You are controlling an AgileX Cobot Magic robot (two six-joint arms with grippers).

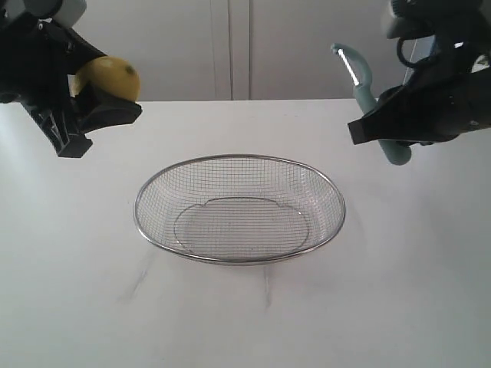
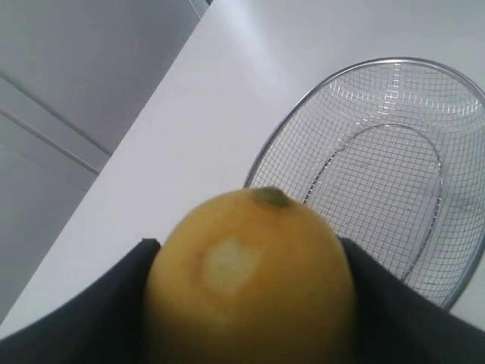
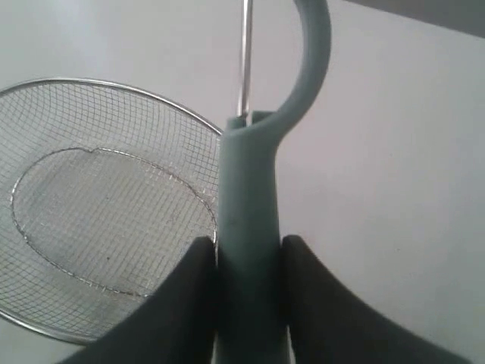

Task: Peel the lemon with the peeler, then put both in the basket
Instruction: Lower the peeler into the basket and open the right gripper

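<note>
Table (image 1: 77,307): white.
Left gripper (image 1: 107,96): squeezing lemon (image 1: 111,75), 10 o'clock.
Right gripper (image 1: 368,123): squeezing peeler (image 1: 360,77), 2 o'clock.
Danger: blade push may pop lemon out.

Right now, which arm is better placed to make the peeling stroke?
Right, probably. The right fingers clamp the peeler by its handle, blade free and raised; the left fingers only hold the lemon. Both hang either side of the basket.

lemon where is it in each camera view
Exterior view: lemon upper left, held in the left gripper.
Left wrist view: lemon fills the lower middle, close up.
Right wrist view: not in it.
Shared landmark: the basket, seen in all three.
</note>
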